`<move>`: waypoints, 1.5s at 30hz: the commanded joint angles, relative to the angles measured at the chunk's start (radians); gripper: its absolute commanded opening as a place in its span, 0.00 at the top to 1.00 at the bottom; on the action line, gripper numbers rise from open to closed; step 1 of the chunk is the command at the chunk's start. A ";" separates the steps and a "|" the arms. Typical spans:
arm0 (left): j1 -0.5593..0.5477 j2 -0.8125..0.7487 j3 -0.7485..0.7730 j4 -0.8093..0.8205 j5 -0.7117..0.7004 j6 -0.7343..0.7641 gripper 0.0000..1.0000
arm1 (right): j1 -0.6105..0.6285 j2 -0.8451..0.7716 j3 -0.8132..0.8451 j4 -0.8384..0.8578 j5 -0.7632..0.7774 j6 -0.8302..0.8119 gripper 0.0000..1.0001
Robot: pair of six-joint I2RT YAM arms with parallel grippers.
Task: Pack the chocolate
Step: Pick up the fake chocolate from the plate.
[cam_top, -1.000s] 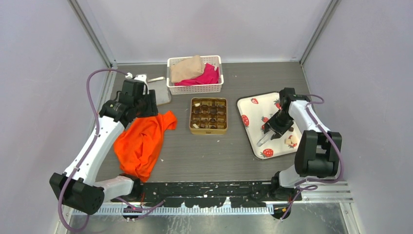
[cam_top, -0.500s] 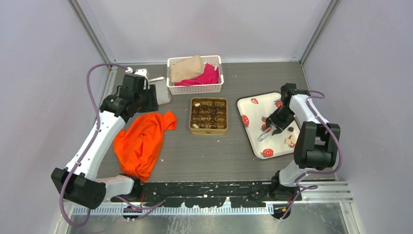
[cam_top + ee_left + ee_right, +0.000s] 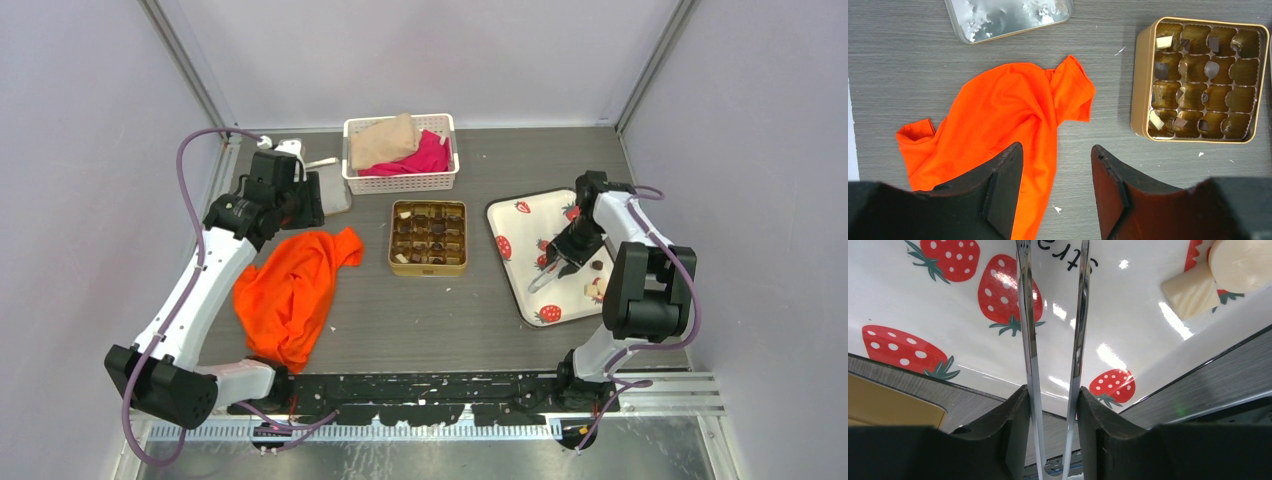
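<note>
The right claw (image 3: 1052,392) is squeezing a pair of shiny metal tongs (image 3: 1027,340). Its two sides are standing narrow, with the tongs pinched between them. I think it is using the tongs because the chocolate (image 3: 1193,290) is small and a big claw could squash it.

The tongs are pointing down over the white strawberry tray (image 3: 512,228), which is lying at the right side of the worktop (image 3: 420,320). Their tips are running out of the wrist picture, so I cannot tell if they are touching a piece. Two cream-white pieces are lying on the tray close to its edge, off to one side of the tongs.

More chocolate is sitting in the little cups of the gold tin (image 3: 1143,85) in the middle of the worktop, and many cups are looking empty.

The left claw (image 3: 1055,150) is hanging half open over the orange cloth (image 3: 998,115), holding nothing. I think it is waiting off to the side so it does not bump the work. The tin's silver lid (image 3: 1008,17) is lying behind the cloth.
</note>
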 commanded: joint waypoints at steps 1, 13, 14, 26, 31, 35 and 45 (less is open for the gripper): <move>-0.002 -0.006 0.052 0.022 -0.010 0.003 0.46 | -0.004 -0.008 0.056 -0.019 0.014 -0.030 0.83; -0.002 -0.004 0.080 -0.026 -0.005 -0.021 0.46 | -0.004 -0.066 0.155 -0.124 0.044 -0.063 0.99; -0.002 -0.003 0.082 -0.029 -0.004 -0.023 0.46 | -0.004 -0.068 0.164 -0.131 0.040 -0.066 0.99; -0.002 0.002 0.085 -0.054 -0.007 -0.028 0.46 | 0.161 -0.159 0.304 -0.276 -0.103 -0.100 0.99; -0.002 -0.002 0.082 -0.063 0.001 -0.027 0.47 | 0.395 -0.130 0.398 -0.260 -0.199 -0.107 0.99; -0.002 -0.012 0.069 -0.062 0.006 -0.024 0.47 | 0.530 -0.040 0.474 -0.277 -0.190 -0.090 0.99; -0.002 -0.063 0.031 -0.065 0.010 -0.041 0.47 | 0.640 0.100 0.521 -0.217 -0.194 -0.047 0.99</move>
